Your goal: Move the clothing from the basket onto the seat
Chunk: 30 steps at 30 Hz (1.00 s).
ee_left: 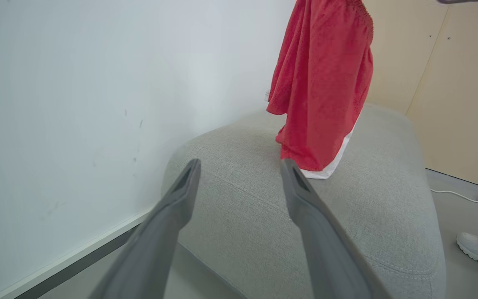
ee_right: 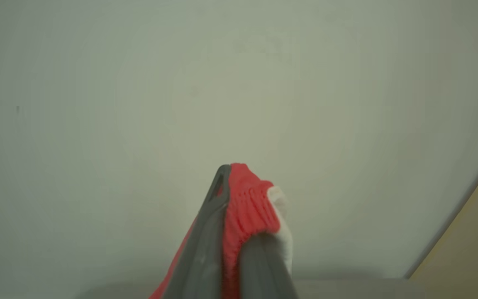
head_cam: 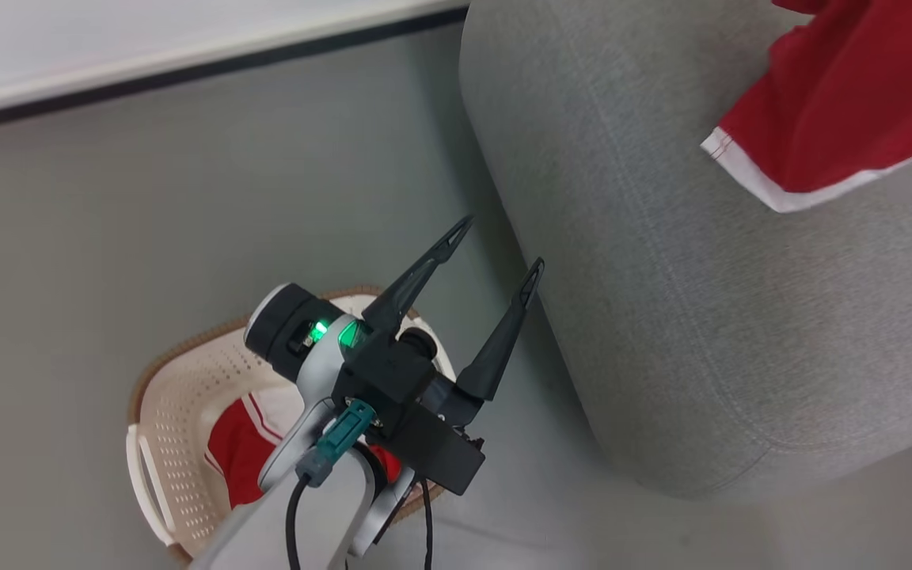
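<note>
My left gripper stands open and empty above the floor, between the basket and the seat. The cream basket with its brown rim sits on the floor at lower left, partly hidden by my left arm, and holds red clothing with white stripes. A second red garment with white trim hangs over the grey seat, its lower hem touching the cushion. My right gripper is shut on the gathered red and white top edge of that garment, holding it up.
A white wall with a dark baseboard runs behind the basket. Beige panels stand beyond the seat. A cable and a person's white shoe lie on the floor to the seat's far side.
</note>
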{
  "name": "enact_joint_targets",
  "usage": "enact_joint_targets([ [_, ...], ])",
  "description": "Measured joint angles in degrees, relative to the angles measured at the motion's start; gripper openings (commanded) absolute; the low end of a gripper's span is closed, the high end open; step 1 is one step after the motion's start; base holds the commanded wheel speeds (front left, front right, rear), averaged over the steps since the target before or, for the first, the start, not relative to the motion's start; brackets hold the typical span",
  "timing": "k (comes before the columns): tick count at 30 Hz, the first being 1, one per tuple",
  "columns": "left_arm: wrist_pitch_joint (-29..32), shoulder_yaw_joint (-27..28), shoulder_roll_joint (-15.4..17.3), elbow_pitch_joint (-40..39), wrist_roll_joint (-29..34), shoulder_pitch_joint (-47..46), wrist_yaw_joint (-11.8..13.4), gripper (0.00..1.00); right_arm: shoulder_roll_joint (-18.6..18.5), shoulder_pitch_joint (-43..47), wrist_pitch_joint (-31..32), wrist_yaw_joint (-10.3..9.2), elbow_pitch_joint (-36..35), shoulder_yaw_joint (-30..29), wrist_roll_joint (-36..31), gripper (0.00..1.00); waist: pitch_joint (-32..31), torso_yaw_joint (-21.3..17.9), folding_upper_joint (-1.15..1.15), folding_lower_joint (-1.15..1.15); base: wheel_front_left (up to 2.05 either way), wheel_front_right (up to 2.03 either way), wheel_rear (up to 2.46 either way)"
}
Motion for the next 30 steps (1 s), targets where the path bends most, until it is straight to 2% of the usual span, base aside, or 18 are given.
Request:
enact_joint_targets([
  [4,1.3,-0.2,1.0,-1.6,1.7,-1.1,0.0,1.0,0.3,0.8,-0.5,0.0,3.7,-0.8,1.5,0.0,3.3,0.4,0.0,0.0,0.0,0.0,0.0],
  [14,4.5,-0.1,4.9,-4.7,3.7,-3.7,-0.6,1.0,7.7,5.4,-2.3,0.01,12.2,-1.3,5.4,0.0,11.4,-0.5,0.0,0.0,0.0,0.0,0.0],
  [23,5.5,-0.1,5.6,-3.9,5.0,-4.7,-1.1,1.0,11.2,7.3,-3.4,0.27,16.7,-0.1,5.4,0.0,15.3,-3.0,0.0,0.0,0.0,0.0,0.0],
  [24,5.4,0.0,6.0,-3.4,5.0,-4.7,-1.1,1.0,11.7,7.4,-3.6,0.36,17.5,0.2,5.4,0.14,15.5,-3.7,0.0,0.0,0.0,0.0,0.0],
  [25,5.4,0.1,6.1,-3.2,5.0,-4.7,-1.1,1.0,11.7,7.5,-3.6,0.51,17.9,0.4,5.3,0.43,15.5,-4.0,0.0,0.0,0.0,0.0,0.0],
  [26,5.4,0.2,6.1,-3.0,5.0,-4.7,-1.1,1.0,11.8,7.7,-4.0,0.51,18.2,0.5,5.3,0.87,15.5,-4.3,0.0,0.0,0.0,0.0,0.0],
  [27,5.4,0.2,6.1,-2.8,5.0,-4.7,-1.1,1.0,11.8,8.1,-4.1,0.51,18.4,0.5,5.3,1.0,15.4,-4.5,0.0,0.0,0.0,0.0,0.0],
  [30,5.4,0.4,6.1,-2.2,4.9,-4.6,-1.1,1.0,12.3,9.7,-4.2,0.51,18.9,1.1,5.2,1.0,14.7,-4.9,0.0,-0.01,0.0,0.0,0.0],
])
